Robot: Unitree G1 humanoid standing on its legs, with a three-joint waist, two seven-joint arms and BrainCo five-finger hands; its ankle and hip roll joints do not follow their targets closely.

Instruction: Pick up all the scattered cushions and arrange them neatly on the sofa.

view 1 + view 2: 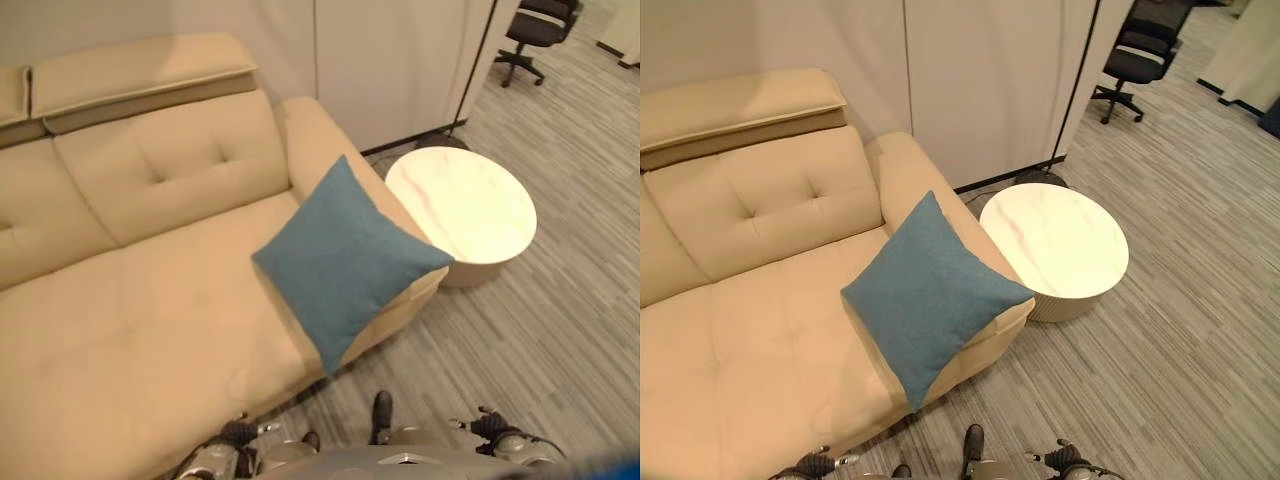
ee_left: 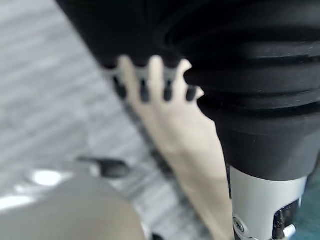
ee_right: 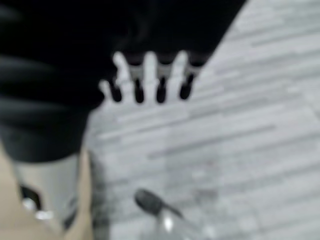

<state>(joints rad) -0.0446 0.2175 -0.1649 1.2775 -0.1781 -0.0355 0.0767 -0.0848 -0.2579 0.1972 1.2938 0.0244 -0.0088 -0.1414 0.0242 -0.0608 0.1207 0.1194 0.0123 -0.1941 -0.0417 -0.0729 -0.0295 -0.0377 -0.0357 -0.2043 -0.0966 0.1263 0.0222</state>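
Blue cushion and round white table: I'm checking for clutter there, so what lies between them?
Just the sofa's armrest, which the blue cushion overhangs; the round white table stands beside it, in both eye views.

No text, label, number or sign can be read on anything here.

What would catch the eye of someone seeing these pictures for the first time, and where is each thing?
First comes the blue cushion, lying cornerwise on the front edge of the beige sofa by its armrest, one corner hanging over the seat edge. Next is the round white table on the grey striped floor right beside that armrest. Both hands hang over the floor with straight fingers, holding nothing: the left hand and the right hand.
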